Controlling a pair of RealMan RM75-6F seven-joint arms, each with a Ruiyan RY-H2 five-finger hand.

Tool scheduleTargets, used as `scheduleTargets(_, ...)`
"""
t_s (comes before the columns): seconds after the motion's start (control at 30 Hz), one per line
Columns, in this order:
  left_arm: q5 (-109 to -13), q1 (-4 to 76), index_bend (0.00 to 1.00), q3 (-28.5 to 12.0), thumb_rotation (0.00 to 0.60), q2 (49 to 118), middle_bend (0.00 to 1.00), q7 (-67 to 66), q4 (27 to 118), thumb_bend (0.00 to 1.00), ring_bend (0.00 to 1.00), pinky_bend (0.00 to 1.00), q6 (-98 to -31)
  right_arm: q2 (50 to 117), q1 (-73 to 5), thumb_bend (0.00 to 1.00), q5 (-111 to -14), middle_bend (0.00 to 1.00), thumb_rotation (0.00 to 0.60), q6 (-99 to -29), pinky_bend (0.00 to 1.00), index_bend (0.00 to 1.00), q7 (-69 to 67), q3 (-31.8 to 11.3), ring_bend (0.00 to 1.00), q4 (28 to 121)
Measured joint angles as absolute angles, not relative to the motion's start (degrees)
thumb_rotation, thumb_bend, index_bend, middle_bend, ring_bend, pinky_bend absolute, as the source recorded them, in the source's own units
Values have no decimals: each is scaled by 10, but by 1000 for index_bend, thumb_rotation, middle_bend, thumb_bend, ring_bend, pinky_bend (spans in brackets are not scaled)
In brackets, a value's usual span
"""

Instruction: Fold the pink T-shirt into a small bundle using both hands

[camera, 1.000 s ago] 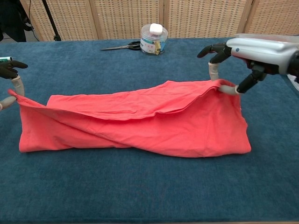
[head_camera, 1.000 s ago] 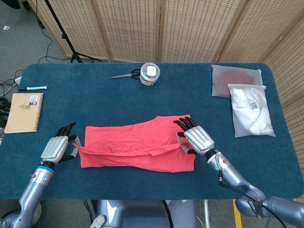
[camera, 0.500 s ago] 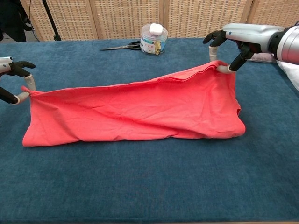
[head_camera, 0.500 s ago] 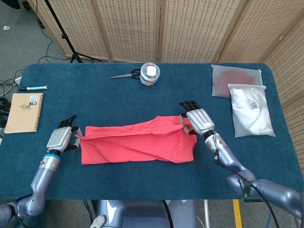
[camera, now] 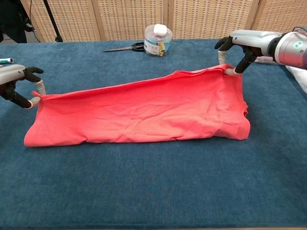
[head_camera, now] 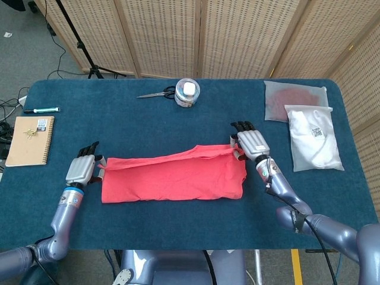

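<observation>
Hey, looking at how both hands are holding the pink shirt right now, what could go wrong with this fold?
The left hand and right hand each only pinch a corner of the pink T-shirt, so the cloth may slip out. The far edge sits skewed, higher at the right hand, so the fold may land uneven. Further travel away could near the scissors and plastic jar.

bright even light, soft shadows, sharp

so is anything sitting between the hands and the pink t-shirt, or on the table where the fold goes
Nothing visible does. The left hand and right hand each pinch a far corner of the pink cotton T-shirt. The scissors and round plastic jar lie well beyond it.
</observation>
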State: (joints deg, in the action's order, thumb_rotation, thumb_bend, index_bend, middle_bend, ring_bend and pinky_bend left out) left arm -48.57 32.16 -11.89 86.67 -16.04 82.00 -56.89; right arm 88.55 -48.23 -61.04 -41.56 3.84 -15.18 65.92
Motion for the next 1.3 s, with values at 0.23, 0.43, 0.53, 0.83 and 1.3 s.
scheduleTargets(0.23,-482,331,723,-125,600,904,0,-160,769,651,0,0,-576,913,-498,517,-606,111,600,-393,0,665,29,-151,0,596)
scheduleTargets(0.43,-488,338,131,-129,600,927,0,-151,738,548,0,0,-570,929,-505,412,-608,30,600,-375,0,321,17,-148,0,558)
scheduleTargets(0.53,-490,340,0,-130,600,934,0,-151,730,469,0,0,-568,929,-506,158,-607,0,600,-363,0,10,18,-145,0,554)
scheduleTargets(0.83,-490,335,0,-135,600,921,0,-142,745,422,0,0,-568,917,-496,0,-604,0,600,-407,0,0,39,-148,0,586)
scheduleTargets(1.3,-597,309,0,-103,600,814,0,-98,827,421,0,0,-564,772,-402,0,-679,0,600,-556,0,0,51,-124,0,844)
